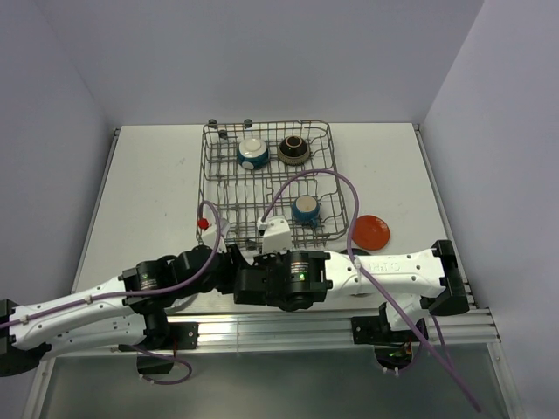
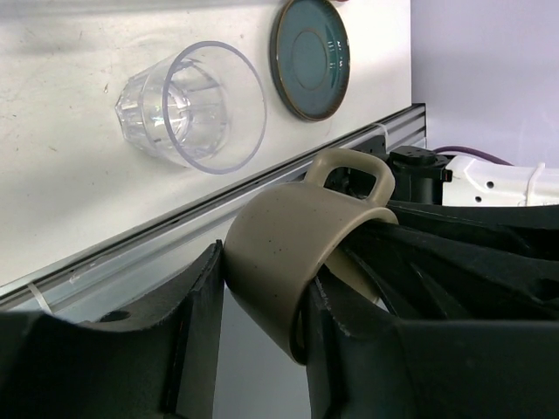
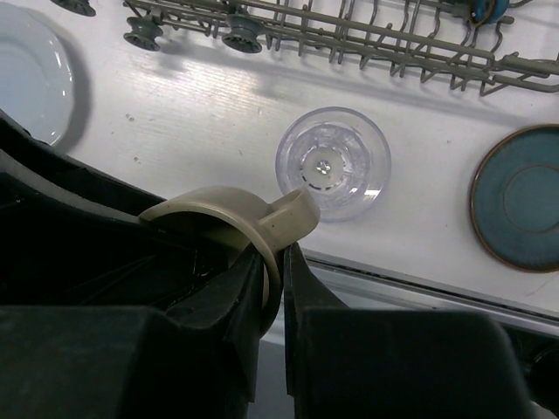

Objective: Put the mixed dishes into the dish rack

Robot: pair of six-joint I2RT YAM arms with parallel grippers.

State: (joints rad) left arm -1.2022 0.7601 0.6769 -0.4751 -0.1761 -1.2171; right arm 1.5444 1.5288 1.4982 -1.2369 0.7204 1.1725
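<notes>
Dish rack (image 1: 229, 188) at 12 o'clock on tabletop (image 1: 148, 192), part loaded. My left claw (image 2: 266, 279) is closing on the beige cup's wall, one finger inside, at 6 o'clock of rack. My right claw (image 3: 272, 262) pinches its wall, one finger inside: handover, I reckon, for better reach. Clear glass (image 3: 333, 163) lies at 1 o'clock of cup. No legible writing anywhere.

From above, the crossed arms (image 1: 279, 279) cover the beige cup (image 2: 288, 236), clear glass (image 2: 188, 105) and teal plate (image 2: 310, 57). At the right wrist, the pale plate (image 3: 31, 74) runs off the left edge and the dish rack (image 3: 367, 39) off the top. The beige cup's open mouth faces the left gripper (image 2: 262, 288).
</notes>
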